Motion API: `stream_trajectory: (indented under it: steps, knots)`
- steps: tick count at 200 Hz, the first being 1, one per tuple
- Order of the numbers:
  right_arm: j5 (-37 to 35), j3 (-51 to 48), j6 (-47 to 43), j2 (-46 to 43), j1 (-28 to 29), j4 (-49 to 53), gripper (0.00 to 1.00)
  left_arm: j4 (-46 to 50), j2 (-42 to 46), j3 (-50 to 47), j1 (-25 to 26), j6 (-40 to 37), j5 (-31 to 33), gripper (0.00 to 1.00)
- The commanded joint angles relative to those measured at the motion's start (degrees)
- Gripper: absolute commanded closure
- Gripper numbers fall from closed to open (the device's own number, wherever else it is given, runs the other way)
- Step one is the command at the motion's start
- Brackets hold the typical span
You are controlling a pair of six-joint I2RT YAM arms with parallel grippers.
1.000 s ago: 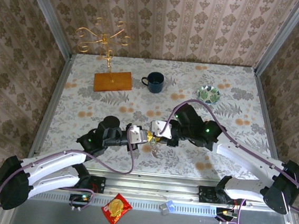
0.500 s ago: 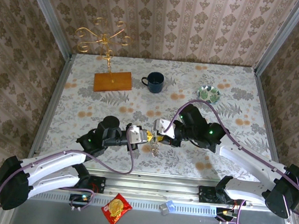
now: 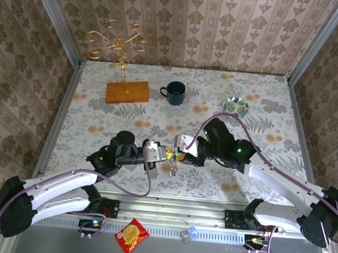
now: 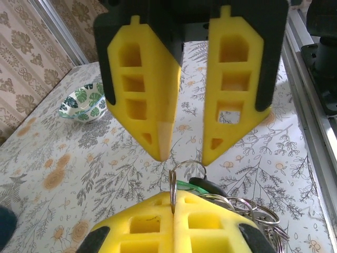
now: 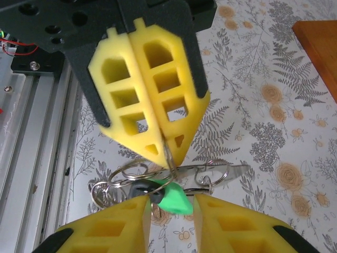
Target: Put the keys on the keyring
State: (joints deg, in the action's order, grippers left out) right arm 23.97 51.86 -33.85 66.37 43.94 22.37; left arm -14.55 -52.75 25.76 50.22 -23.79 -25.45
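Overhead, the left gripper (image 3: 161,154) and the right gripper (image 3: 181,150) meet tip to tip just below the middle of the frame, with the bunch of keys (image 3: 172,167) dangling beneath them. In the upper half stand a dark mug (image 3: 174,92), its inside too dark to tell what it holds, and right of it a leaf-patterned bowl (image 3: 235,105) with nothing visible in it.

In the left wrist view, the left gripper (image 4: 172,197) at the bottom edge has its jaws pressed flat together on the keyring (image 4: 172,179), a thin wire ring standing on edge. A dark key head (image 4: 208,187) and loose rings (image 4: 247,208) lie to the right. The right gripper (image 4: 184,155) hangs from the top with its fingers apart. The bowl (image 4: 84,105) sits at mid-left, seen side-on.

In the right wrist view, the right gripper (image 5: 171,205) at the bottom has its jaws spread, the green key head (image 5: 175,201) lying between them unclamped. The left gripper (image 5: 166,153) above pinches the ring.

The bunch looks light, hard and slick. Metal on foam pads would likely swivel or slip, and the ring's coil must be stiff to pry open. The broad plastic head seems the best place to take hold, flat between the pads.
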Motion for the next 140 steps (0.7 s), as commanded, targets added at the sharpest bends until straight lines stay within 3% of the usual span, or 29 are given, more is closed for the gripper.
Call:
stream_trajectory:
  steps: [1, 59, 140]
  knots:
    - [0.96, -1.21, 1.87, -2.83, -0.52, -0.65, 0.71, -3.95, 0.63, 0.08, -0.01, 0.81, 0.40, 1.00]
    - [0.64, -3.60, 6.68, -3.32, -0.62, -5.57, 0.70, -4.62, 0.12, 0.04, 0.13, 0.98, 0.08, 1.00]
    - [-2.17, -2.65, 5.72, -1.11, -0.55, -7.26, 0.70, -4.66, 0.27, -0.03, 0.19, 1.17, -0.48, 1.00]
